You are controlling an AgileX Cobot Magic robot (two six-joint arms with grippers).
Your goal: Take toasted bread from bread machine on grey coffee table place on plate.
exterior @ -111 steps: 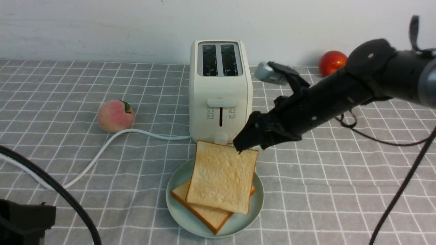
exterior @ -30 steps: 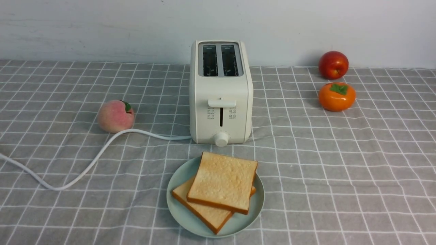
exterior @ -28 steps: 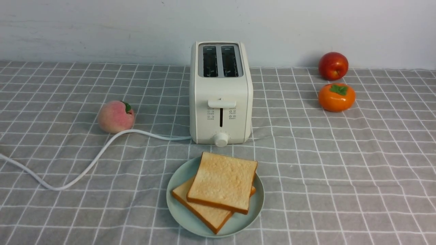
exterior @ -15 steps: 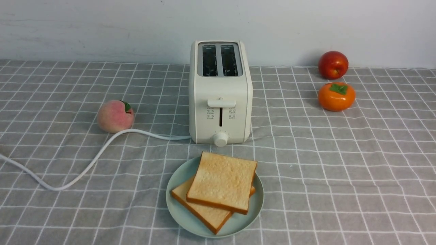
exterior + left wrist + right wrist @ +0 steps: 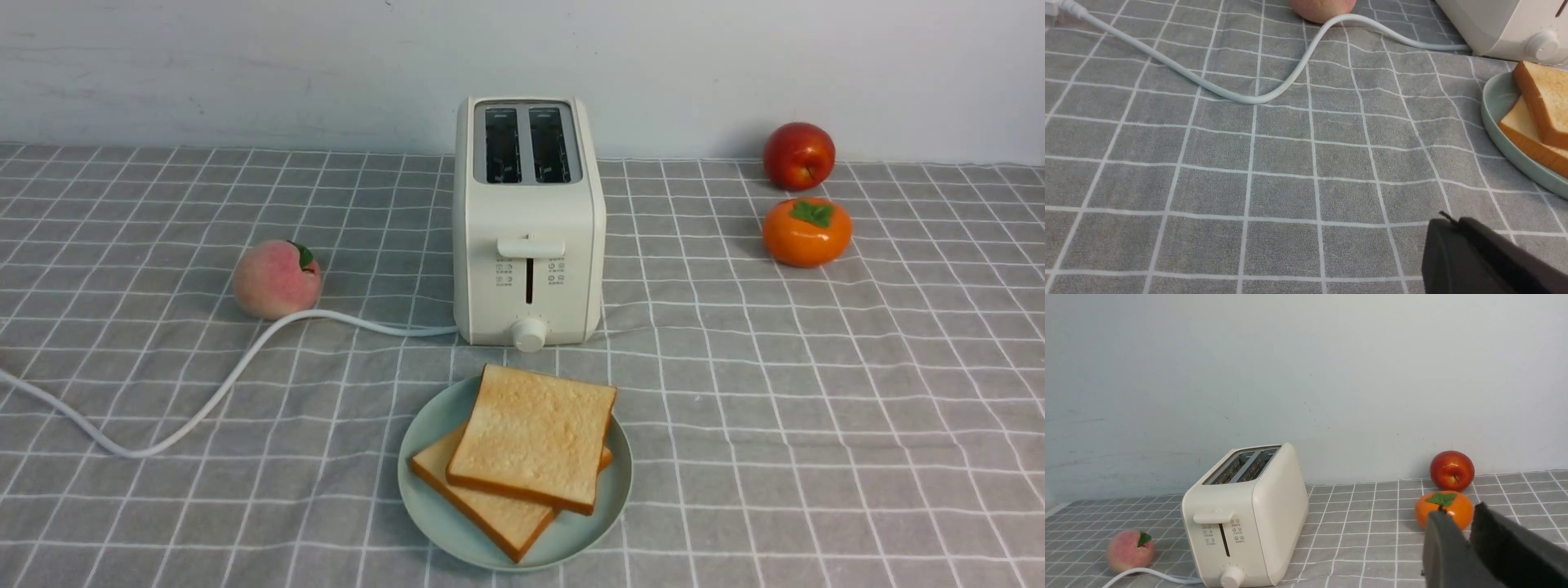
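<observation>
Both slices of toasted bread [image 5: 532, 437] lie stacked on the plate [image 5: 433, 514], just near of the bread machine [image 5: 529, 220]. The left gripper [image 5: 1447, 222] is pressed together and empty. The right gripper [image 5: 1457, 516] stands slightly apart, clamping nothing.

Matte black left gripper [image 5: 1449, 228] fingers, flat dark grey right gripper [image 5: 1457, 520] fingers

Left claw [image 5: 1447, 222] closed; right claw [image 5: 1461, 522] slightly parted, empty
</observation>
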